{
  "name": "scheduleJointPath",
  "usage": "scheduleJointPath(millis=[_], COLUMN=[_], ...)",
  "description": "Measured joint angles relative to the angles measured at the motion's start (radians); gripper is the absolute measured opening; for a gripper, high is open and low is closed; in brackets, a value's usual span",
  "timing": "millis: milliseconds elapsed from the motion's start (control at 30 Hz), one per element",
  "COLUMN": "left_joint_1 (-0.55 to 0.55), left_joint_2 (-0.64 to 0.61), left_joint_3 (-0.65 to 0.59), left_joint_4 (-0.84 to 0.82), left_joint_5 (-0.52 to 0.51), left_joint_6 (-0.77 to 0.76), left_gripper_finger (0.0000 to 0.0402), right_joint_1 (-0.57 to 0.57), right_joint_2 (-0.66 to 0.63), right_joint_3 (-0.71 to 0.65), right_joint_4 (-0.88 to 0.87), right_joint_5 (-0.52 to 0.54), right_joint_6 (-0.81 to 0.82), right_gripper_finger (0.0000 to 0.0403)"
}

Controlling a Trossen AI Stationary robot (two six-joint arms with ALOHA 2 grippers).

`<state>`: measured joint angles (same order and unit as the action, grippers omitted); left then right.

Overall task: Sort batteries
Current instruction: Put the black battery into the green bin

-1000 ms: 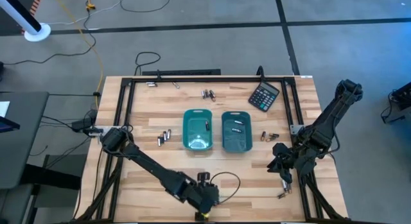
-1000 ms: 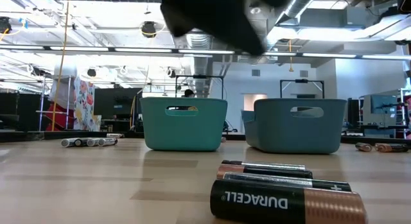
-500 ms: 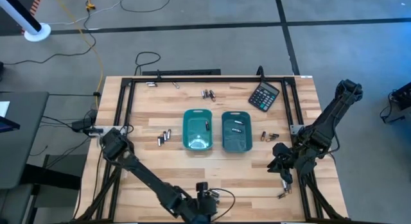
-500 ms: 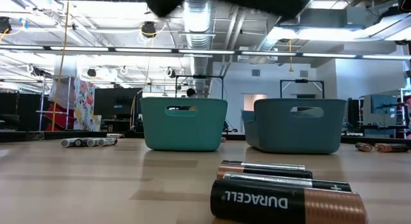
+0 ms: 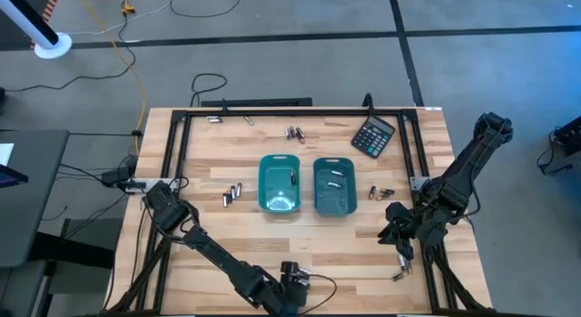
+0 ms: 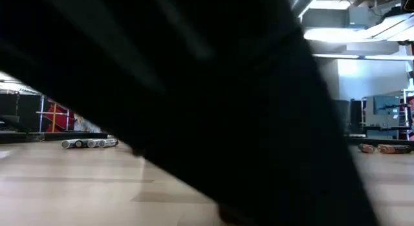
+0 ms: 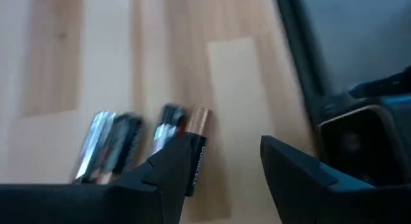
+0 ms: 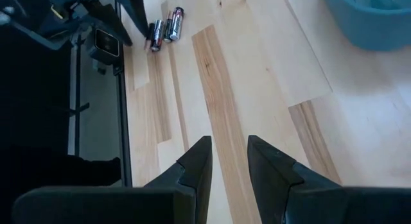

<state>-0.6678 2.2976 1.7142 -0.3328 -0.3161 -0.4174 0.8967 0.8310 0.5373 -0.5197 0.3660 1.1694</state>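
Four batteries (image 7: 168, 129), silvery and black with coppery ends, lie side by side on the wooden table near its front edge. My left gripper (image 7: 225, 161) hangs open just over them. One finger (image 7: 172, 167) stands in front of the black-and-copper battery (image 7: 200, 124), and nothing lies between the fingers. The high view shows this gripper (image 5: 289, 297) at the front edge. Two teal trays (image 5: 280, 161) (image 5: 333, 163) stand mid-table. More batteries (image 5: 232, 193) lie left of the trays, and others (image 5: 379, 193) lie to their right. My right gripper (image 8: 225, 161) waits open at the right side.
A black calculator (image 5: 373, 135) lies at the far right. Other batteries (image 5: 292, 133) lie behind the trays, and a few lie by the right arm. A black frame rail (image 7: 302, 51) runs along the front edge. The left arm (image 6: 194, 90) blocks most of the low view.
My left gripper has come down and toward the table's near edge, over the four batteries there, rolling a little. Its arm now fills the low view and hides the trays and the near batteries seen there before. Its fingers stay open.
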Motion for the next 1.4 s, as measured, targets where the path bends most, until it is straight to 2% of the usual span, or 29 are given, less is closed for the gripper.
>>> scheduleJointPath(millis=[100, 400, 700, 867, 1267, 1400], left_joint_1=[-0.002, 0.001, 0.006, 0.016, 0.078, 0.097], left_joint_2=[0.024, 0.034, 0.038, 0.038, 0.045, 0.045], left_joint_3=[0.004, 0.005, 0.1, 0.114, 0.114, 0.114], left_joint_4=[0.007, 0.009, 0.009, 0.0, -0.057, -0.067], left_joint_5=[0.038, 0.024, -0.015, -0.06, -0.054, -0.006], left_joint_6=[-0.02, -0.039, 0.097, 0.143, 0.147, 0.145], left_gripper_finger=[0.0183, 0.0183, 0.0183, 0.0183, 0.0183, 0.0183], right_joint_1=[0.0, 0.0, 0.0, 0.0, 0.0, 0.0], right_joint_2=[0.0, 0.0, 0.0, 0.0, 0.0, 0.0], right_joint_3=[0.0, 0.0, 0.0, 0.0, 0.0, 0.0], right_joint_4=[0.002, 0.004, 0.004, 0.004, 0.004, 0.004], right_joint_5=[0.0, 0.0, 0.0, 0.0, 0.0, 0.0], right_joint_6=[0.0, 0.0, 0.0, -0.002, -0.003, -0.003], right_gripper_finger=[0.0116, 0.0116, 0.0116, 0.0116, 0.0116, 0.0116])
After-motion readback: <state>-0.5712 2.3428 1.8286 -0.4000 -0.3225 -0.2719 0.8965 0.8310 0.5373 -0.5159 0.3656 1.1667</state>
